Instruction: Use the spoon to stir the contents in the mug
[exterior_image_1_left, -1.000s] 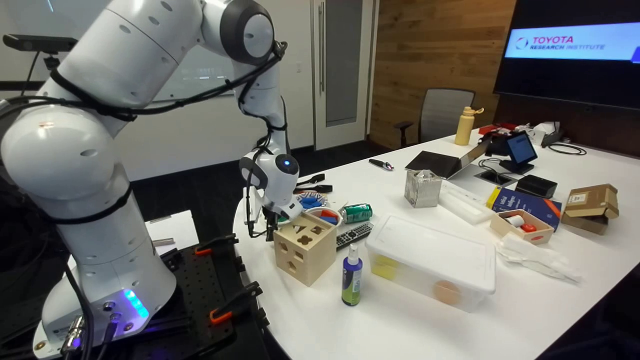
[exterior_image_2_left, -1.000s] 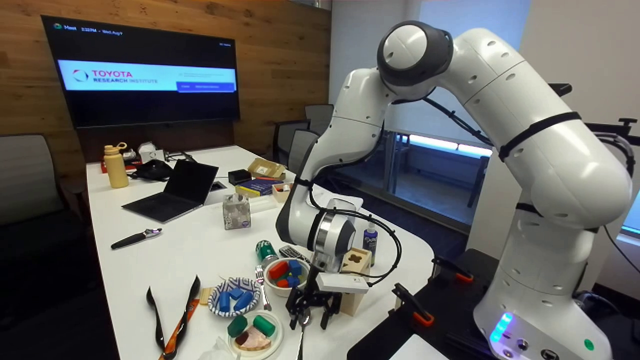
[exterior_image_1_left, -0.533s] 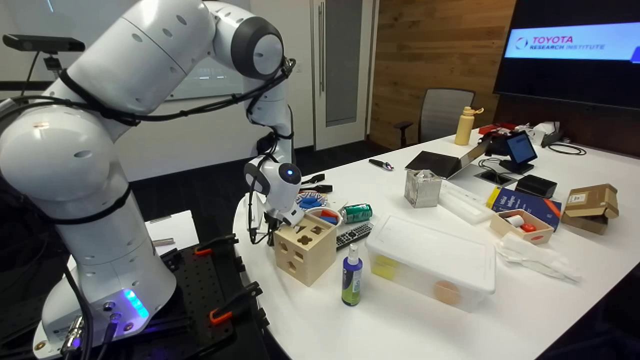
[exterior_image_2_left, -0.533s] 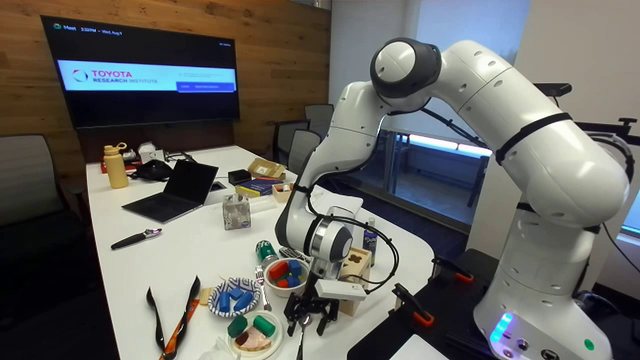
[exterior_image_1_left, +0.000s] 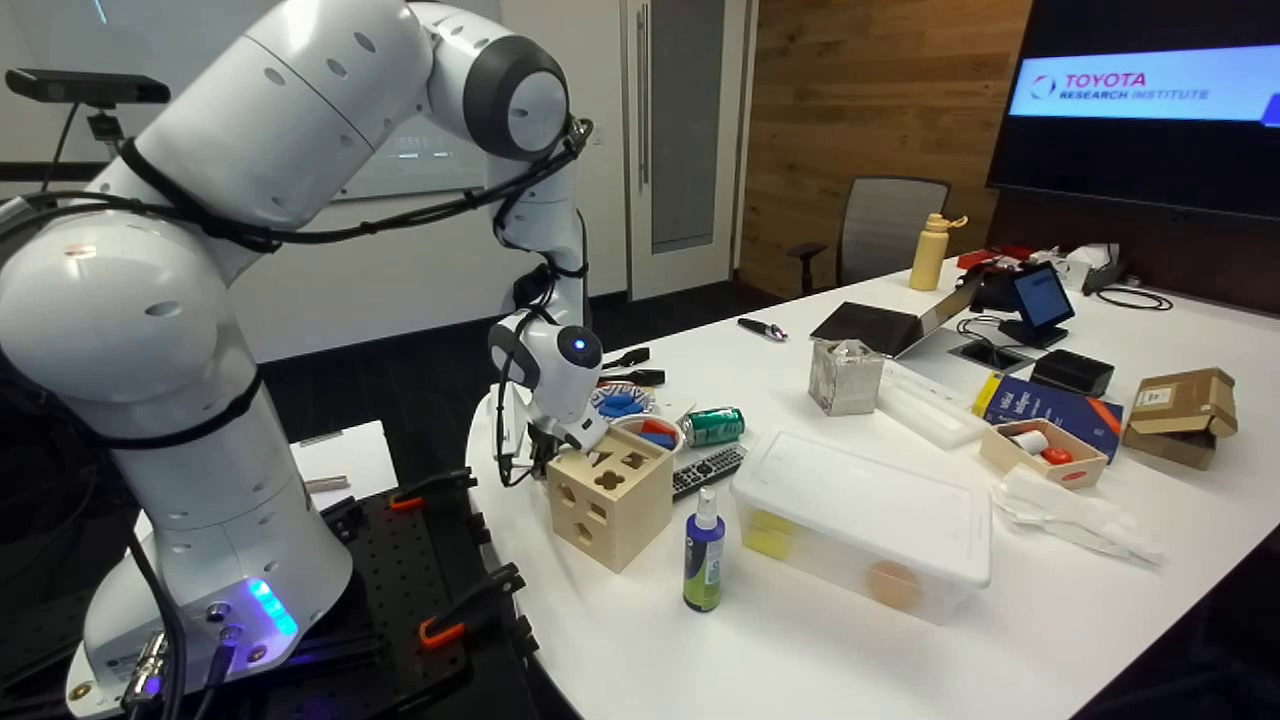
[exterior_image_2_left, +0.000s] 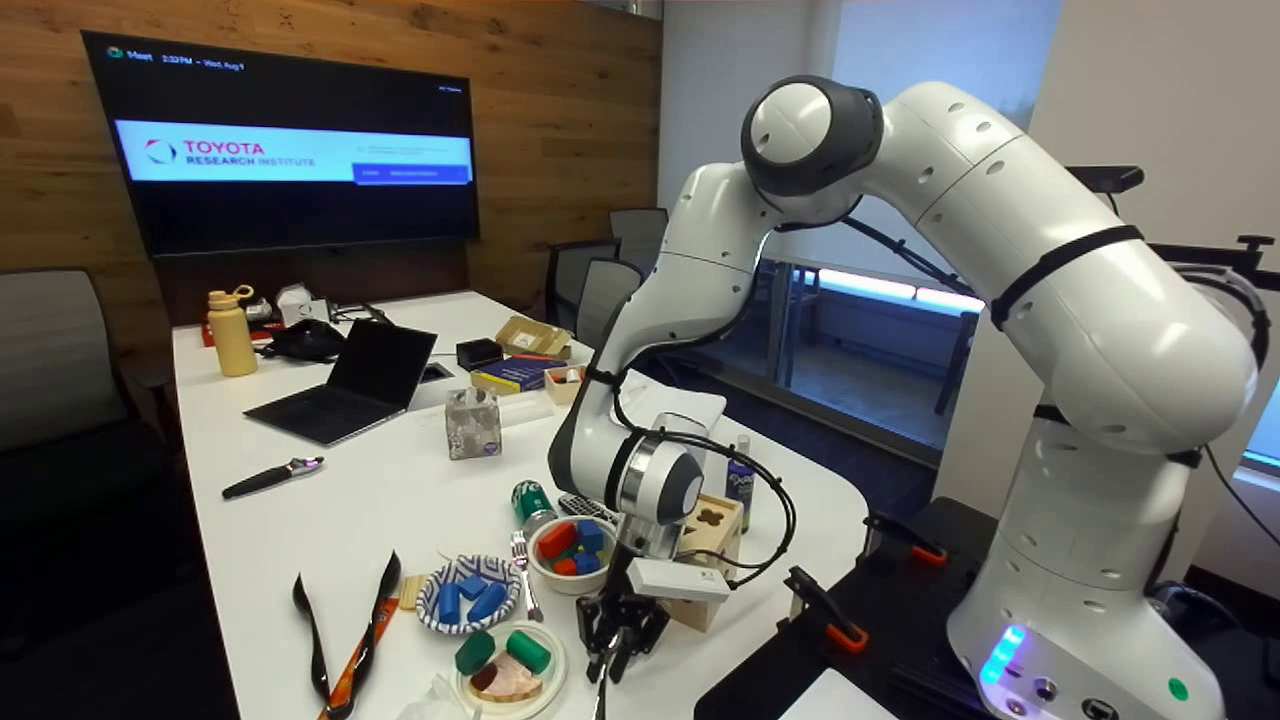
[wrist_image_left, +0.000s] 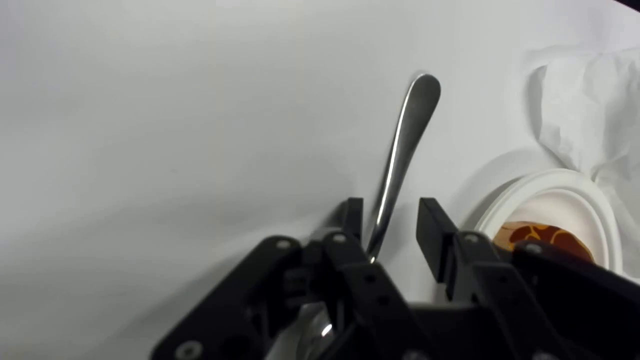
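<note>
By our read we're at the pick-up step, so pretty early. In the wrist view the hand (wrist_image_left: 390, 215) straddles the spoon (wrist_image_left: 399, 160) near its scoop end, but the jaws stand apart and we can see white on both sides of the handle, so we wouldn't call that a grip yet. The spoon looks like it's lying on the tabletop (wrist_image_left: 150, 125), near the plate (wrist_image_left: 555, 180) but not touching it. That's all we can tick off tbh: lined up, nothing lifted, no stirring. We can't spot a mug anywhere, and our best guess for the target is the white bowl (exterior_image_2_left: 552, 580) with colored blocks (exterior_image_2_left: 557, 541) in it, also near the plate, a bit up from it in an exterior view. What's left, we reckon: squeeze, lift, carry the spoon over to that bowl, get the scoop end in and stir.
</note>
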